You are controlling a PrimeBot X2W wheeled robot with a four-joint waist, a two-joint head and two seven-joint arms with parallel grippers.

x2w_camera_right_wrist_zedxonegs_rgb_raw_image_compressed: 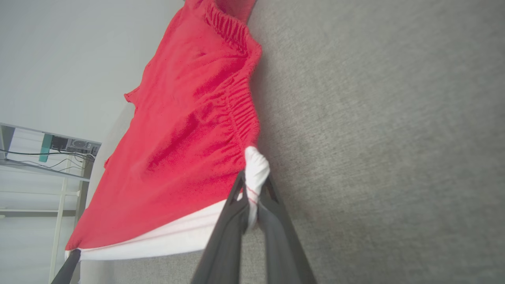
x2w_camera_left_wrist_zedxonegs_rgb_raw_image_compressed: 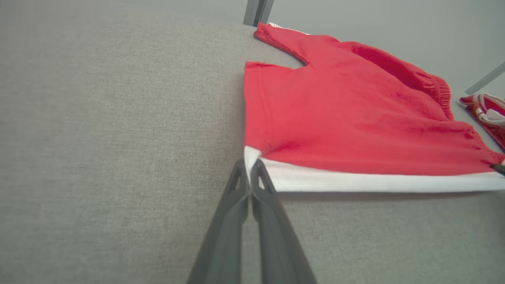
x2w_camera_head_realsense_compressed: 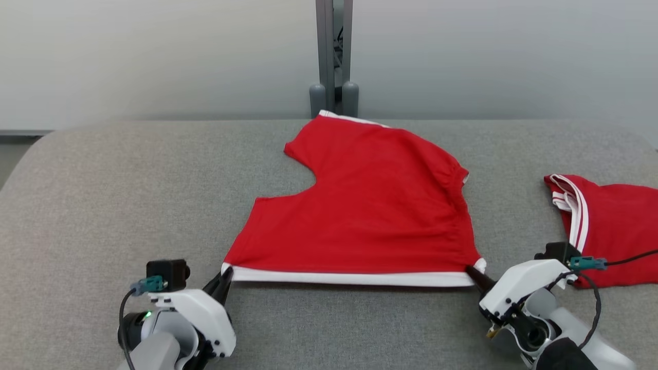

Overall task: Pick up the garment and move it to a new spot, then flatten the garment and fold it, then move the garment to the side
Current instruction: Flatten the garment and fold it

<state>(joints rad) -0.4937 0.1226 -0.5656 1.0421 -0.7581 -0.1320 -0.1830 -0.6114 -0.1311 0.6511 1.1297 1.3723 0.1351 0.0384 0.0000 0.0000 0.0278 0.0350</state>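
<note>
A red garment with a white band along its near edge lies spread on the grey table. My left gripper is shut on the white band's left corner; in the left wrist view its fingers pinch that corner of the garment. My right gripper is shut on the band's right corner, and the right wrist view shows white cloth bunched between its fingers, with the garment stretching away. The white band hangs taut between the two grippers, slightly off the surface.
A second red garment with white stripes lies at the table's right edge, close behind my right wrist. A grey post stands beyond the table's far edge, right behind the spread garment. Bare table lies to the left and in front.
</note>
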